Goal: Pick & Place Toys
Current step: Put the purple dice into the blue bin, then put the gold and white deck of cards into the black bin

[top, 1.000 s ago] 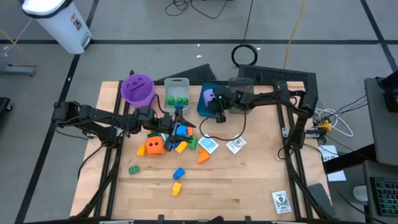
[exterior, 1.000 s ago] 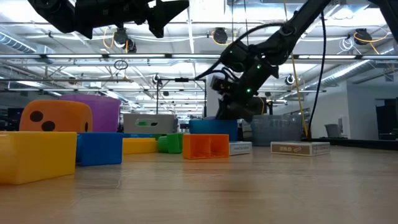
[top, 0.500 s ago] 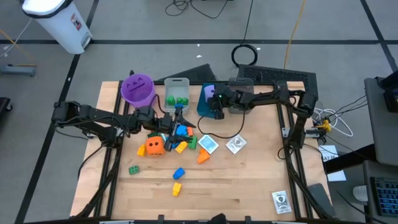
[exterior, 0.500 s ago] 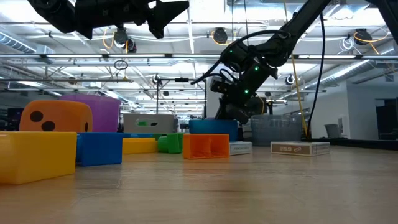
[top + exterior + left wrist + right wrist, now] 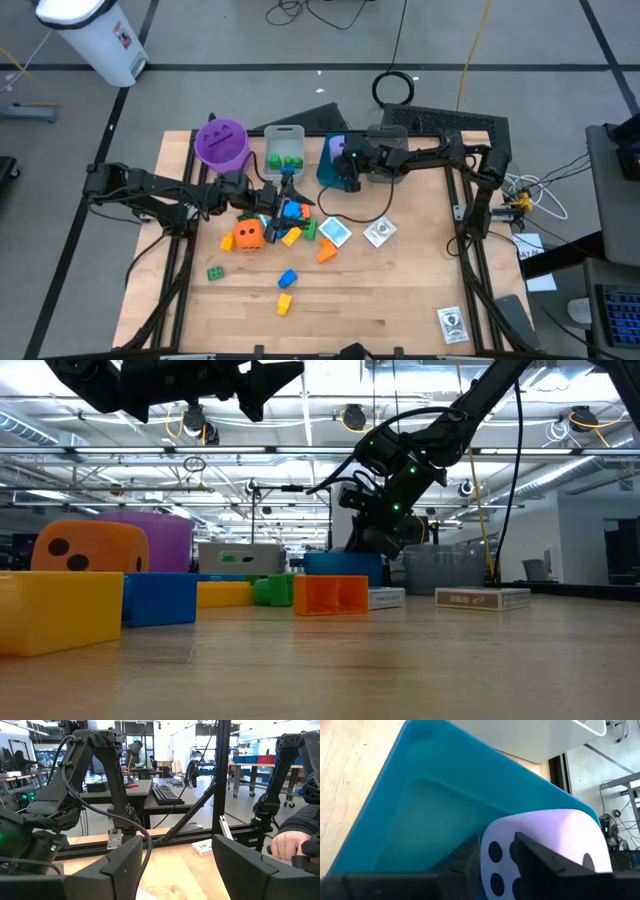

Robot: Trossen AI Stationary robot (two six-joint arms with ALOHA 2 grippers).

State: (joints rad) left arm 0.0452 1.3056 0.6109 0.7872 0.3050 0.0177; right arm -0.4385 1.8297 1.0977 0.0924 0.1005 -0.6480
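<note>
A purple die with black dots lies inside the blue bin, at the table's far middle. My right gripper hangs open just over it, one finger in front of the die; I cannot tell that they touch. My left gripper is partly open and empty, high above the pile of small bricks; it also shows in its wrist view. An orange die, loose green, blue, yellow and orange bricks and two white printed packs lie on the table.
A purple cup and a clear bin holding green bricks stand at the far edge, left of the blue bin. A grey bin stands behind the right arm. A printed card lies near the front right corner. A person's hand shows beyond the table.
My right gripper has shifted slightly toward the far edge over the blue bin, then kept still. The purple die has stayed in the bin.
</note>
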